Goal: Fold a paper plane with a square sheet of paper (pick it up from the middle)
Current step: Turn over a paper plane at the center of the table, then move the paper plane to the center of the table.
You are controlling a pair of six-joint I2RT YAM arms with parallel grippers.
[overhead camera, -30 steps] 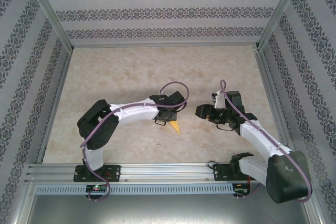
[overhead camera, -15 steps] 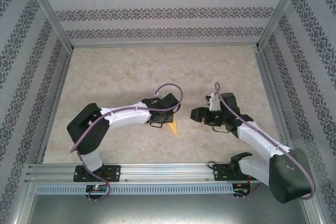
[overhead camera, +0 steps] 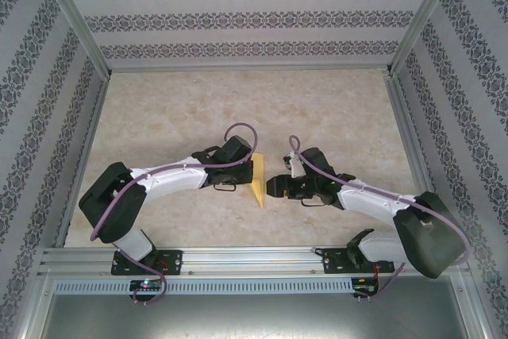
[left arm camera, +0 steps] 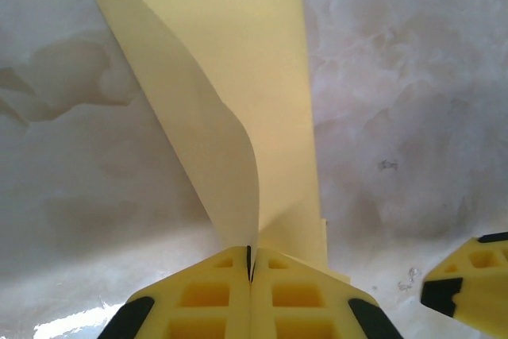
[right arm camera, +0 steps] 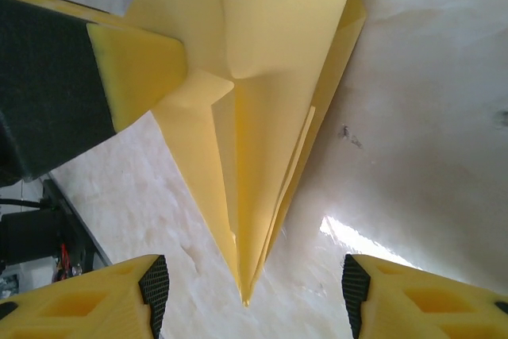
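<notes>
1. Top external view first: the paper plane shows as a narrow yellow pointed shape near the middle of the table, its tip toward the near edge and a gripper on either side
2. Left wrist view: the left gripper has its jaws pressed fully together on the plane's nearest edge, pinching it right at the fingertips
3. Two layers of paper rise away from that pinch, and the left one bows outward in a soft curve
4. Right wrist view: the right gripper has its jaws standing well apart with nothing between the pads
5. The plane's sharp tip sits just ahead of that gap, roughly centred and touching neither pad
6. Same view, upper left: a yellow fingertip of the left gripper clamps the plane's flank, and creases run down from there to the point
7. From above, both arms reach in low over the marbled table, the two grippers just beside each other with the plane between them
</notes>
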